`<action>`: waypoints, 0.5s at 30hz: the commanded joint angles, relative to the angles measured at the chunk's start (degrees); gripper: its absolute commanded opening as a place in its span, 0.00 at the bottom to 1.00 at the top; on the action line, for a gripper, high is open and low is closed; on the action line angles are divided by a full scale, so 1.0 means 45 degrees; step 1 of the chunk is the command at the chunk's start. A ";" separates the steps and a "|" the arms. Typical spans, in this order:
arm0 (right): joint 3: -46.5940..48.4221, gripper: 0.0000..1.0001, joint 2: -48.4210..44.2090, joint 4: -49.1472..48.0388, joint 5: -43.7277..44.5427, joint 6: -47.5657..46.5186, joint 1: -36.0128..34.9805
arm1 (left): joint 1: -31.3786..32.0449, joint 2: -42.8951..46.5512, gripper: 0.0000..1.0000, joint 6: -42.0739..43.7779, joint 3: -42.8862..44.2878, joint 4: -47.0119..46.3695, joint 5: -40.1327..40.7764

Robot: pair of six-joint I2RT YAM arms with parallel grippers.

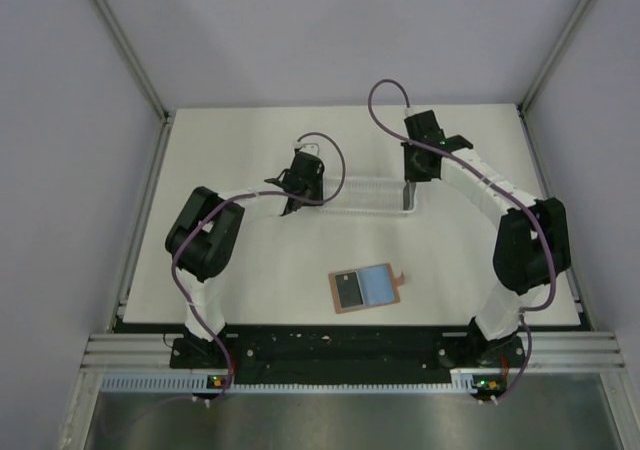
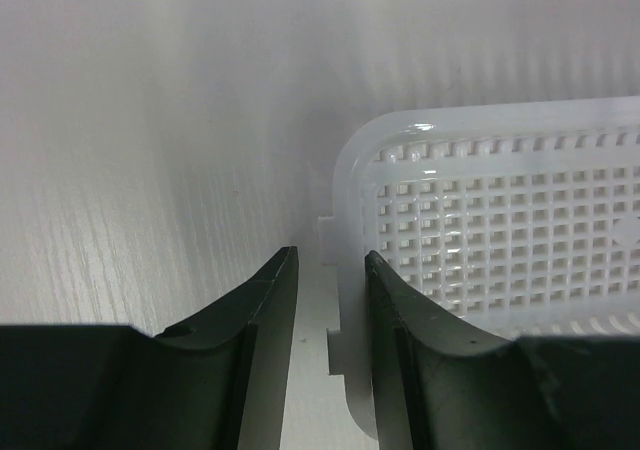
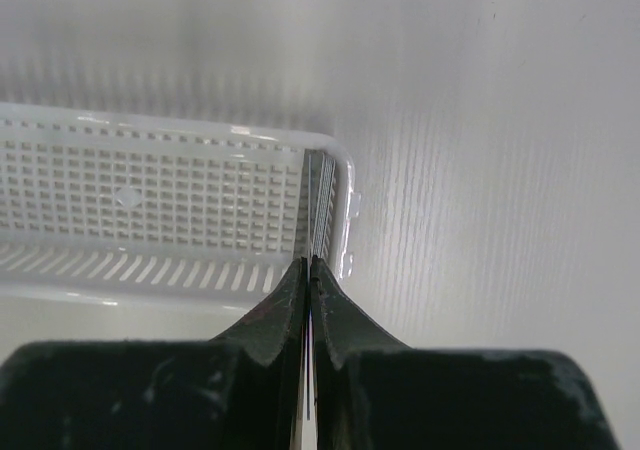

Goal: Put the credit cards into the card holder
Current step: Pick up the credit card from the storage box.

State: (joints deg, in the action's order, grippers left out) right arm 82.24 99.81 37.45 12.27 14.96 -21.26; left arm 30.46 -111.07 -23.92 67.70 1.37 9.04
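Observation:
The card holder (image 1: 366, 290) lies open near the table's front, a dark panel on its left half and a pale blue one on its right. My right gripper (image 1: 411, 186) (image 3: 311, 260) is at the right end of the white tray (image 1: 370, 210). It is shut on a thin credit card (image 3: 319, 200), seen edge-on, standing just inside the tray's end wall. My left gripper (image 1: 296, 195) (image 2: 332, 253) is open at the tray's left end. Its fingers straddle the tray's end rim (image 2: 345, 200), which lies by the right finger (image 2: 400, 310). Other cards stand in the tray's right end.
The white slatted tray (image 3: 150, 125) lies across the table's middle between both grippers. Grey walls close in the back and sides of the table. The two arm bases stand at the near edge, either side of the card holder.

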 commanded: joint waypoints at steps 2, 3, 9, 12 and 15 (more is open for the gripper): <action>-0.1104 0.00 -0.1962 -0.1484 -0.0967 -0.0122 -0.0062 | -0.0069 0.0833 0.42 0.0082 -0.0123 -0.0206 0.0199; -0.1300 0.00 -0.2236 -0.1738 -0.1124 -0.0083 -0.0062 | -0.0088 0.0930 0.44 0.0062 -0.0123 -0.0187 0.0179; -0.2004 0.00 -0.3467 -0.2306 -0.1828 0.0151 -0.0062 | -0.0069 0.1614 0.57 -0.0016 -0.0357 -0.0187 0.0062; -0.2492 0.00 -0.4228 -0.2560 -0.2140 0.0366 -0.0062 | -0.0088 0.2160 0.59 -0.0171 -0.0513 -0.0206 -0.0055; -0.3272 0.00 -0.5068 -0.2911 -0.2647 0.0503 -0.0062 | -0.0069 0.3037 0.59 -0.0289 -0.0747 -0.0050 -0.0133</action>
State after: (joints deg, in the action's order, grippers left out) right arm 70.87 82.61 28.40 4.16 15.99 -21.26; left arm 30.41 -104.20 -24.16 65.63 1.74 8.78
